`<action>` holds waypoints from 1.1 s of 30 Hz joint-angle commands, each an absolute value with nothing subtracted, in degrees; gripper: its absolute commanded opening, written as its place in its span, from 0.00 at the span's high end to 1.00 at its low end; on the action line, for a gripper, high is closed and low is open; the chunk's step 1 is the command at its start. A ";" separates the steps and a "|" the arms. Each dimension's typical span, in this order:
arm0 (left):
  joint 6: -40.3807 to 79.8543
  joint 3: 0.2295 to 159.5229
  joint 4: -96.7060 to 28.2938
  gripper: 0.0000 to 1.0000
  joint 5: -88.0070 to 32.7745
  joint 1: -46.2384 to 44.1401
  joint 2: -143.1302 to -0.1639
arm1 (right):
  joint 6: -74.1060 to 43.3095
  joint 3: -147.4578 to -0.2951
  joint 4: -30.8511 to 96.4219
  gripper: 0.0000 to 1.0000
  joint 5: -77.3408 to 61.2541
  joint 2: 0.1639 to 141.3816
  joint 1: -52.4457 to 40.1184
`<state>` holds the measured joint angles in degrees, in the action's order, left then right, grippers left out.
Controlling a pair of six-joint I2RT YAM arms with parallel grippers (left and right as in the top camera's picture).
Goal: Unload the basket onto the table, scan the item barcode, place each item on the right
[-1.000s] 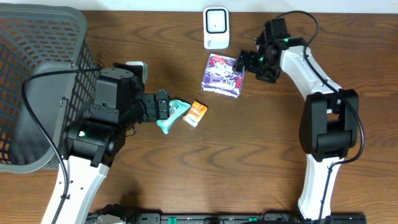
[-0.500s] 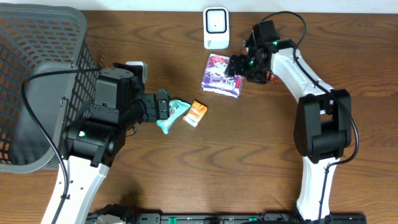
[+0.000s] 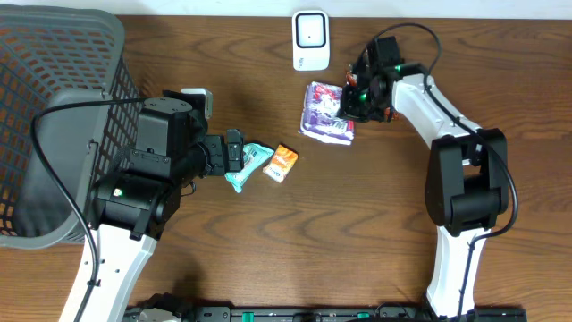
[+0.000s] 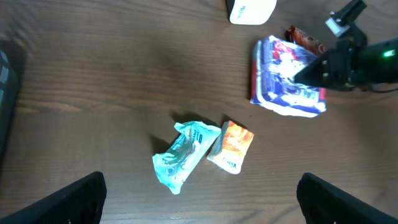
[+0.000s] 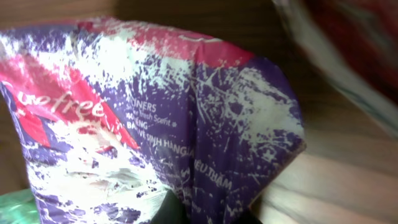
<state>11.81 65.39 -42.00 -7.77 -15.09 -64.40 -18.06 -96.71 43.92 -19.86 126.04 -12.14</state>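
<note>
One purple packet [image 3: 323, 116] is pinched at its right edge by the right gripper [image 3: 345, 103], the white scanner [image 3: 309, 38] lying near, ahead-left.

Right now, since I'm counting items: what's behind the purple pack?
A red wrapper shows at the purple pack's far edge; whether it runs underneath is hidden. The right gripper, jaws shut on the pack, covers its right edge.

The wooden table [image 3: 357, 224] bears a white scanner [image 3: 310, 39], teal packet [image 3: 248, 165] and orange packet [image 3: 282, 163].
</note>
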 commanded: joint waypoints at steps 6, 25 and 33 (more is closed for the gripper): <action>11.49 65.87 -42.02 0.02 -8.10 -14.85 -64.34 | -17.52 -113.69 63.18 0.99 30.30 120.53 -21.21; 11.49 65.87 -42.02 0.02 -8.10 -14.85 -64.34 | -23.33 -109.78 69.19 0.96 47.88 127.48 -30.72; 11.49 65.87 -42.02 0.02 -8.10 -14.85 -64.34 | -23.29 -109.80 66.92 0.46 42.09 128.16 -35.40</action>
